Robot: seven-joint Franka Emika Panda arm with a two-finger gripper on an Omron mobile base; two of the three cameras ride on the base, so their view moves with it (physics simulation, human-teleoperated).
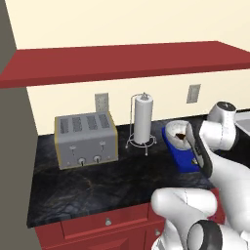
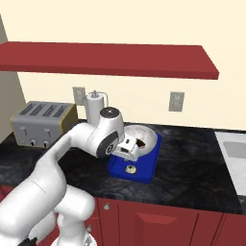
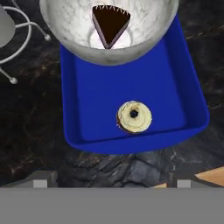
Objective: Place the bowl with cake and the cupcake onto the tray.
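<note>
While it hangs above the cupcake (image 3: 134,117) in the tray (image 3: 175,78), the end effector (image 3: 111,183) gapes wide, holding nothing.

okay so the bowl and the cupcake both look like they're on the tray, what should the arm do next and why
Probably lift the open end effector straight up and away. The cupcake sits free on the tray beside the bowl with cake, so nothing seems left to place.
</note>
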